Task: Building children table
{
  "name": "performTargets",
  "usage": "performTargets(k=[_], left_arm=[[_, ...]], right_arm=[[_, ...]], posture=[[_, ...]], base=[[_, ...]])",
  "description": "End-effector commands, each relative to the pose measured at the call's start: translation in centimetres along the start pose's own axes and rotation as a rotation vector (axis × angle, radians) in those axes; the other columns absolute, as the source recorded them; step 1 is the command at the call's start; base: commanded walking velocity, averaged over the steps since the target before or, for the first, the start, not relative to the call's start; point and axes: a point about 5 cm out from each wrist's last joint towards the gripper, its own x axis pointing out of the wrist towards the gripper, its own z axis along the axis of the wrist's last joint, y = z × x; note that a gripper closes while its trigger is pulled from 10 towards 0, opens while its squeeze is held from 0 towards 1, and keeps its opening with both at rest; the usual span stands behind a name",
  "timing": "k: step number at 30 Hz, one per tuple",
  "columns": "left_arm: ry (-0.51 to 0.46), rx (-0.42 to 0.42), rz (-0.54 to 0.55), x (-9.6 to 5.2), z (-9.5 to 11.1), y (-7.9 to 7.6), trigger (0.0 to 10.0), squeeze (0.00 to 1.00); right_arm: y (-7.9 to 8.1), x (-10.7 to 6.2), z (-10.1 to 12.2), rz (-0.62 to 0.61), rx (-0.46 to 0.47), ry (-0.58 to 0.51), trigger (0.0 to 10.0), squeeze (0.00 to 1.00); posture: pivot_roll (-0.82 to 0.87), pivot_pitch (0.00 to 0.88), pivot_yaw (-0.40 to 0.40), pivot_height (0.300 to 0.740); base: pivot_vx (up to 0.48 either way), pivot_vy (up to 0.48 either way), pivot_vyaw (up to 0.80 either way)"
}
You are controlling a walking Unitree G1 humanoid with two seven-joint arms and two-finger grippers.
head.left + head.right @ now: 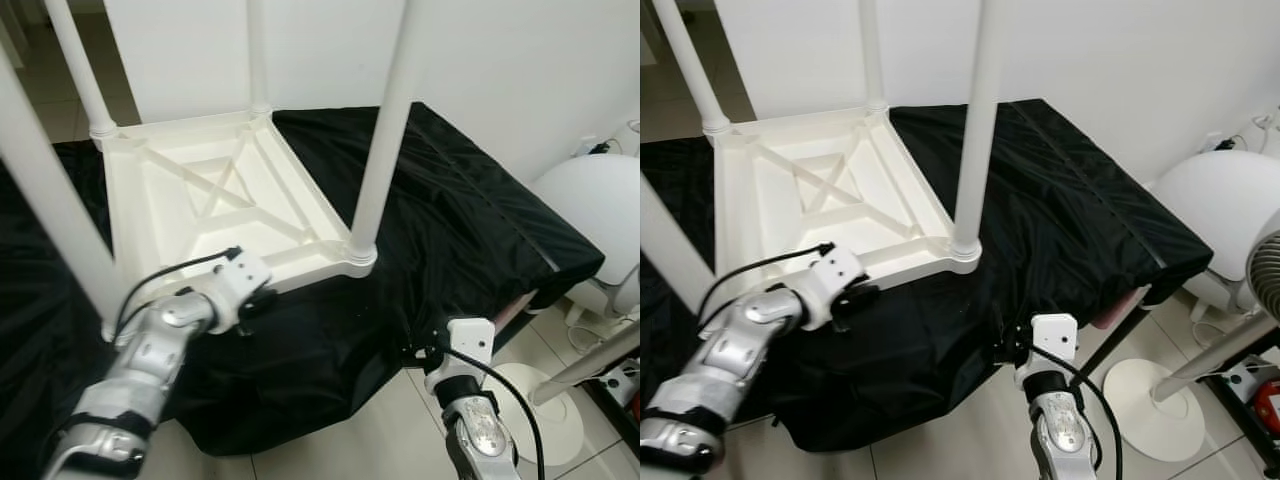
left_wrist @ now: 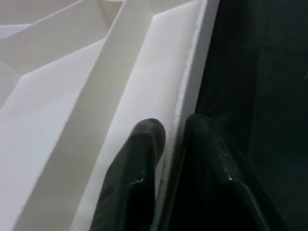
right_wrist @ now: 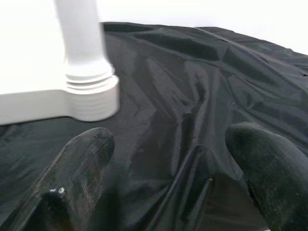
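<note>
Your left gripper (image 2: 168,139) pinches the near rim of the upturned white table (image 1: 190,200), 1 finger on each side.
Your right gripper (image 3: 168,159) hangs spread apart just short of the black cloth (image 1: 450,220); the closest of the 4 legs (image 1: 385,130) rises beyond it. A white fan base (image 1: 545,410) stands on the floor to its right.

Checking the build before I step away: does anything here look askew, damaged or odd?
Nothing looks broken. The white table lies upside down on the black cloth, legs upright in their corner sockets, as assembly requires. The left pincer is clamped on its rim; the right pincer is open over the cloth.
</note>
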Motion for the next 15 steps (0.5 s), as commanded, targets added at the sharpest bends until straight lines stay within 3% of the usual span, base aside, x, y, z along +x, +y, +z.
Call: performTargets(k=[1, 6, 7, 8, 9, 10, 15], left_arm=[[0.085, 0.019, 0.079, -1.3, -1.8, 1.3, 10.0, 0.0], [0.098, 0.004, 0.078, -2.0, -2.4, 1.8, 10.0, 0.0], [0.104, -0.008, 0.091, -2.3, -2.6, 2.2, 1.0, 0.0], [0.109, -0.012, 0.103, -2.5, -2.7, 2.4, 0.0, 0.0], [0.112, -0.012, 0.11, -2.7, -2.8, 2.6, 0.0, 0.0], [0.111, -0.004, 0.098, -2.9, -2.9, 2.6, 2.2, 0.0], [0.131, 0.023, 0.073, -4.0, -3.7, 2.9, 2.6, 0.0]], right_arm=[[0.2, 0.0, -0.3, 0.011, 0.003, 0.006, 10.0, 0.0], [0.2, 0.1, -0.3, 0.014, -0.003, 0.005, 10.0, 0.0], [0.2, 0.2, -0.3, 0.016, -0.004, 0.005, 10.0, 0.0], [0.2, 0.2, -0.3, 0.016, -0.006, 0.005, 10.0, 0.0], [0.2, 0.3, -0.3, 0.017, -0.008, 0.005, 10.0, 0.0], [0.2, 0.3, -0.3, 0.018, -0.009, 0.005, 10.0, 0.0], [0.3, 0.4, -0.4, 0.023, -0.017, 0.005, 10.0, 0.0]], posture=[[-0.02, 0.022, -0.025, 0.74], [-0.02, 0.023, -0.026, 0.74], [-0.02, 0.024, -0.026, 0.74], [-0.02, 0.026, -0.025, 0.74], [-0.02, 0.026, -0.025, 0.74], [-0.02, 0.024, -0.026, 0.74], [-0.02, 0.028, -0.027, 0.74]], base=[[0.0, 0.0, 0.0], [0.0, 0.0, 0.0], [0.0, 0.0, 0.0], [0.0, 0.0, 0.0], [0.0, 0.0, 0.0], [0.0, 0.0, 0.0], [0.0, 0.0, 0.0]])
